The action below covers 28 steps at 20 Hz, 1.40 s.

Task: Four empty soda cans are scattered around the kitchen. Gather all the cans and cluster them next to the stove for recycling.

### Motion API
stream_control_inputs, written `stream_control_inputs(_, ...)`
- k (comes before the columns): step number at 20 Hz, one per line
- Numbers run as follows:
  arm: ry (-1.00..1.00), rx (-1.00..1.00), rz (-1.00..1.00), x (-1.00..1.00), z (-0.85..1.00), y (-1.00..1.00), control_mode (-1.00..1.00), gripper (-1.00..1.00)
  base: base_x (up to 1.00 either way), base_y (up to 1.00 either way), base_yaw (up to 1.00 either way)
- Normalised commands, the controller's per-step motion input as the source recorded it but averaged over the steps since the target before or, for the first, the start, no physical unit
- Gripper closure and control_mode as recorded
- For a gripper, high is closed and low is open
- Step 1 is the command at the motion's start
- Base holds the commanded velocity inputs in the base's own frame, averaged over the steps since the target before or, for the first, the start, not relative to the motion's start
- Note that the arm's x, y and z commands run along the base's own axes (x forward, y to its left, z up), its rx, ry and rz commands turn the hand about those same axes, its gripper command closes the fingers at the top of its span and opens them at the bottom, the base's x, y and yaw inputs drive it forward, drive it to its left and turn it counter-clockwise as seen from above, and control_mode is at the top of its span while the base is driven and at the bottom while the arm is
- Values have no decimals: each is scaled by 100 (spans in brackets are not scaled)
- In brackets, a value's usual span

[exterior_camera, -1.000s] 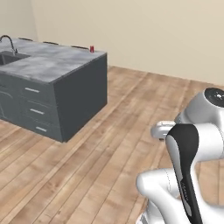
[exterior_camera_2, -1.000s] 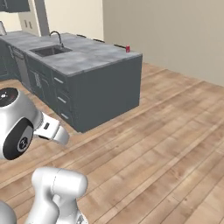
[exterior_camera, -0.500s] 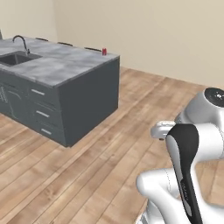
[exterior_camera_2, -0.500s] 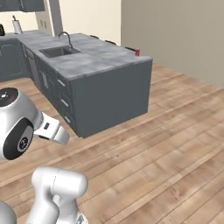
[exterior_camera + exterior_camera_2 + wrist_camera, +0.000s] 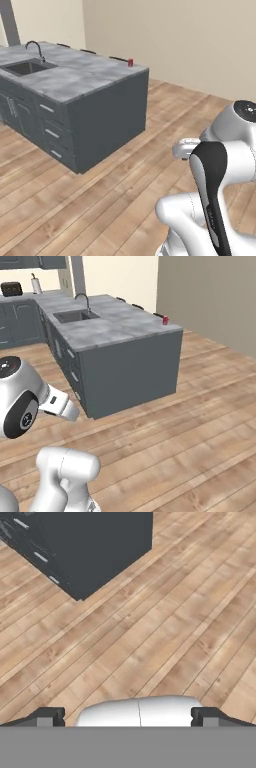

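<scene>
1. Wooden plank floor (image 5: 165, 627) spreads beneath the hand.
2. Dark grey cabinet (image 5: 85, 542) with drawer handles stands at upper left.
3. Two dark fingers (image 5: 47, 717) wide apart, nothing between them.

The red can (image 5: 130, 62) is too small for detail.

A home kitchen: grey island (image 5: 131, 363) with sink (image 5: 75, 316) and faucet (image 5: 84, 301), drawers (image 5: 49, 134), wood floor (image 5: 200, 421).
</scene>
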Motion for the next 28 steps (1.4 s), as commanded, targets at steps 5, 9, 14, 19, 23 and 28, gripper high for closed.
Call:
stream_control_inputs(5,0,0,0,0,0,0,100,-100,49,-50,26)
stream_control_inputs(9,0,0,0,0,0,0,100,-100,49,-50,26)
stream_control_inputs(14,0,0,0,0,0,0,100,-100,49,-50,26)
stream_control_inputs(19,0,0,0,0,0,0,100,-100,49,-50,26)
stream_control_inputs(23,0,0,0,0,0,0,100,-100,49,-51,26)
stream_control_inputs(28,0,0,0,0,0,0,100,-100,49,-51,26)
